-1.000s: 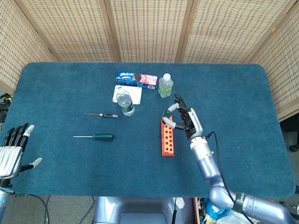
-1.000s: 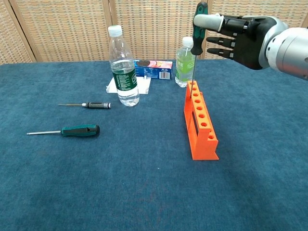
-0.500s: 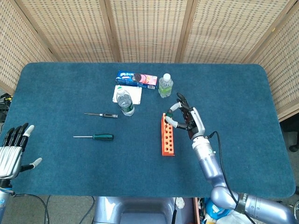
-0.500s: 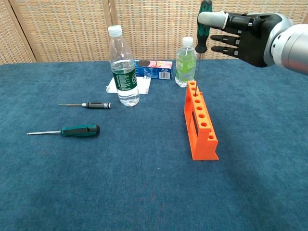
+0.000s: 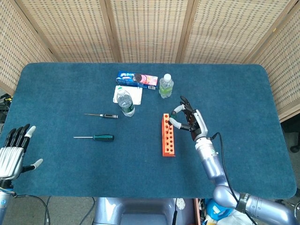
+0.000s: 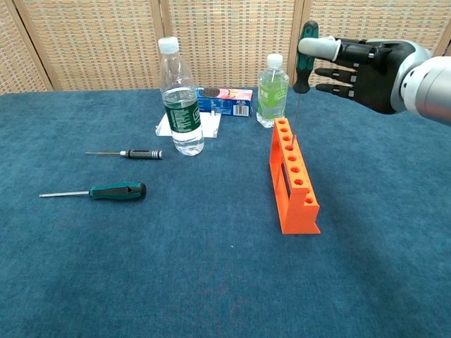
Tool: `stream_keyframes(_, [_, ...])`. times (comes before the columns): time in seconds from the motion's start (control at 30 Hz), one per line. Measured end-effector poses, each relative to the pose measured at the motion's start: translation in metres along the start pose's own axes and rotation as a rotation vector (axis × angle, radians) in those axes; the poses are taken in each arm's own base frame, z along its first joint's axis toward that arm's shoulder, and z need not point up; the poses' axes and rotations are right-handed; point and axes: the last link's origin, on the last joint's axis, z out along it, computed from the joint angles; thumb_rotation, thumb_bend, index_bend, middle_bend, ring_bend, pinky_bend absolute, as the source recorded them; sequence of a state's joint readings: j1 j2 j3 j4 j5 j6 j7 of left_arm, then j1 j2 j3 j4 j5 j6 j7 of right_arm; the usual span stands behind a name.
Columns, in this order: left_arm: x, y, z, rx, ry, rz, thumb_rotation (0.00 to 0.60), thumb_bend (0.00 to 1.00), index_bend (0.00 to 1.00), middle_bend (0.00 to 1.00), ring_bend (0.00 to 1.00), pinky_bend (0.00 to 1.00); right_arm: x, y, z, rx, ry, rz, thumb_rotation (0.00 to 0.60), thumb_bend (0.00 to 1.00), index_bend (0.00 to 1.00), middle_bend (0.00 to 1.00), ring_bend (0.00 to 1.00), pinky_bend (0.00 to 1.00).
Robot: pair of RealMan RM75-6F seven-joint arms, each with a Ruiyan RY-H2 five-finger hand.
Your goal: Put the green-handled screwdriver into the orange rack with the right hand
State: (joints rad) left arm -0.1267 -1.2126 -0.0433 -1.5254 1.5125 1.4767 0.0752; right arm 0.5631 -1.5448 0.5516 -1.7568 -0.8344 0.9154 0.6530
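Observation:
My right hand (image 6: 363, 62) pinches a green-handled screwdriver (image 6: 304, 51) by its handle between thumb and finger, the other fingers spread. The tool hangs upright, its thin shaft pointing down at the far holes of the orange rack (image 6: 297, 205). Whether the tip is inside a hole I cannot tell. From the head view, the right hand (image 5: 191, 120) sits just right of the far end of the rack (image 5: 168, 141). A second green-handled screwdriver (image 6: 116, 190) (image 5: 102, 137) lies flat on the table at the left. My left hand (image 5: 14, 152) hovers open at the table's near left edge.
A black-handled screwdriver (image 6: 141, 153) lies behind the green one. A tall water bottle (image 6: 182, 105) stands in front of a white card (image 5: 136, 95); a smaller bottle (image 6: 271, 88) and a cookie box (image 6: 224, 100) stand behind the rack. Blue cloth covers the table.
The right hand has shifted to the right with the screwdriver, and the shaft now points a little nearer along the rack. The left hand has stayed where it was.

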Motion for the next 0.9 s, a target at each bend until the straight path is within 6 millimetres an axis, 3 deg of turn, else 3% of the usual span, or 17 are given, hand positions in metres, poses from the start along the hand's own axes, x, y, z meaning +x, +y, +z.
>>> stream_keyframes(0.9, [-0.002, 0.001, 0.0, -0.001, -0.008, 0.004, 0.6, 0.0, 0.0, 0.0, 0.0, 0.0, 0.012, 0.05, -0.004, -0.068, -0.026, 0.096, 0.6, 0.22, 0.63, 0.02, 0.0, 0.0])
